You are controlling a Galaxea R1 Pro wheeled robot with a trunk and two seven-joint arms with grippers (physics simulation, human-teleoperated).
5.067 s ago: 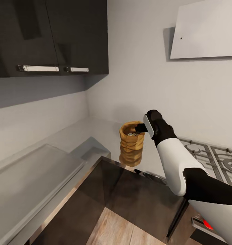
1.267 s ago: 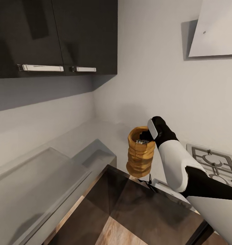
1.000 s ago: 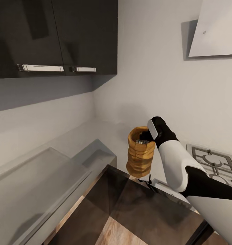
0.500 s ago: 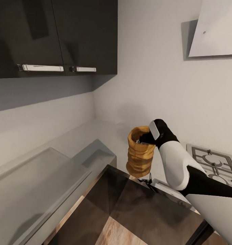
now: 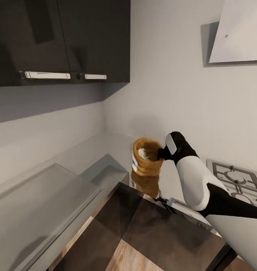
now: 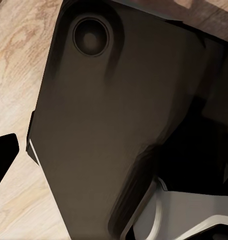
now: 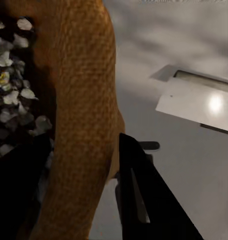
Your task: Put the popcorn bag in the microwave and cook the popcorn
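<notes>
One popcorn bag (image 5: 146, 161) in right jaws.

Head camera high over countertop (image 5: 106, 150); right wrist camera close on shared popcorn bag (image 5: 145, 160), left wrist floorward.

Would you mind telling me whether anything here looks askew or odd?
No: the bag is about upright, its mouth facing the head camera with popcorn showing inside. The right tool pinches its rim, one finger outside the wall. No popcorn seems spilled on the countertop.
</notes>
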